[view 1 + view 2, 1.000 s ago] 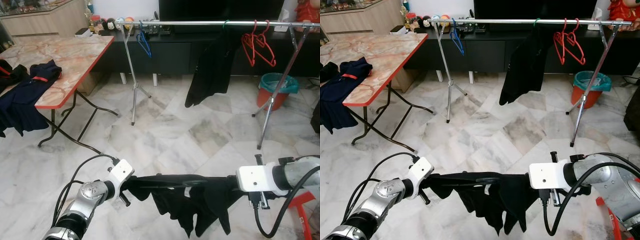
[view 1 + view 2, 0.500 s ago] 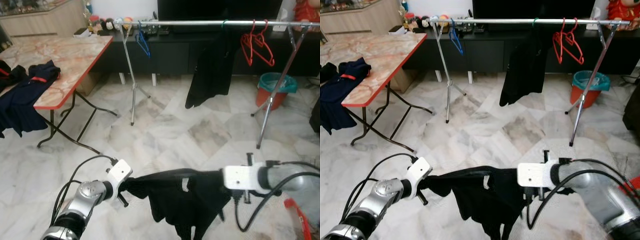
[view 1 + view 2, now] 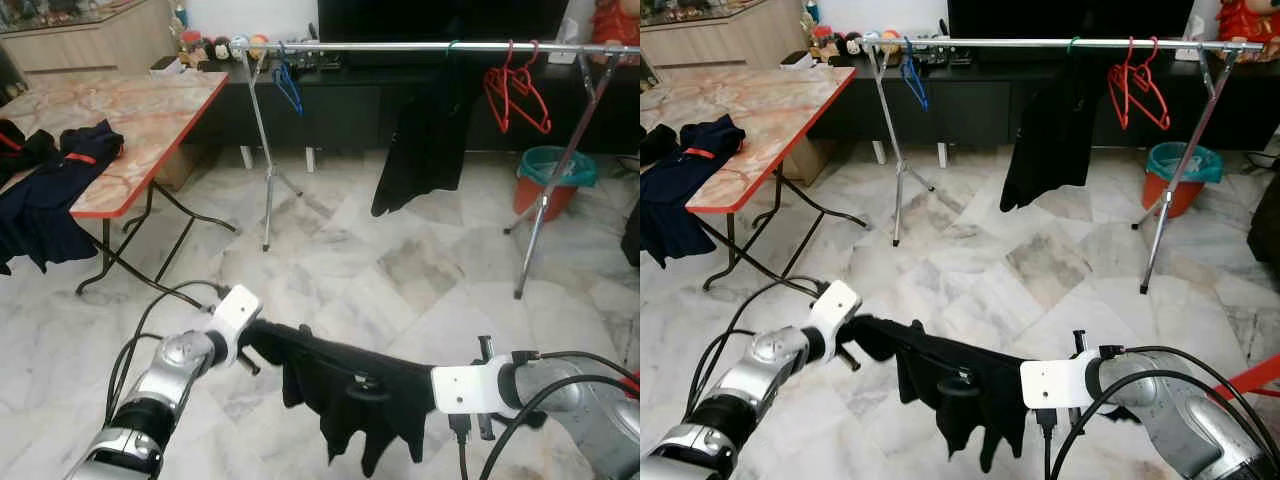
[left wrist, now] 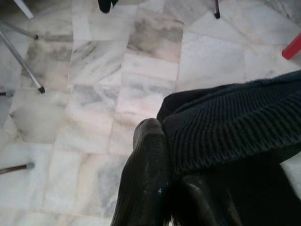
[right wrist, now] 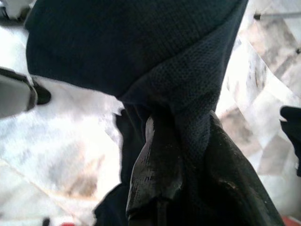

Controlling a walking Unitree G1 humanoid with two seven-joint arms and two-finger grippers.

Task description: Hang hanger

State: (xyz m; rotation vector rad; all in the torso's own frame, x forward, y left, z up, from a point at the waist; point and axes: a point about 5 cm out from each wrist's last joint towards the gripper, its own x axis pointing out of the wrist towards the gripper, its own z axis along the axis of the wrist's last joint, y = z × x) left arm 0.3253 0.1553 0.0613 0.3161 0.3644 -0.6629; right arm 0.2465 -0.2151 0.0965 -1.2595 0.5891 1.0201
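Observation:
A black garment (image 3: 345,385) hangs stretched between my two grippers, low over the marble floor. A small dark hook-like piece (image 3: 362,388) pokes out near its middle. My left gripper (image 3: 255,335) is shut on the garment's upper left end, and its finger (image 4: 146,179) presses against ribbed black fabric (image 4: 225,127). My right gripper (image 3: 422,385) is shut on the lower right end, with cloth (image 5: 141,52) bunched over its finger (image 5: 155,174). The clothes rack's metal rail (image 3: 400,46) runs across the far side of the room.
On the rail hang a blue hanger (image 3: 288,88), a black garment (image 3: 425,135) and red hangers (image 3: 515,95). A folding table (image 3: 150,110) with dark blue clothes (image 3: 50,190) stands at left. A teal and orange bin (image 3: 550,180) sits by the rack's right leg.
My right gripper has moved left and down while the left one rose a little. The garment now slopes down to the right and hangs more bunched.

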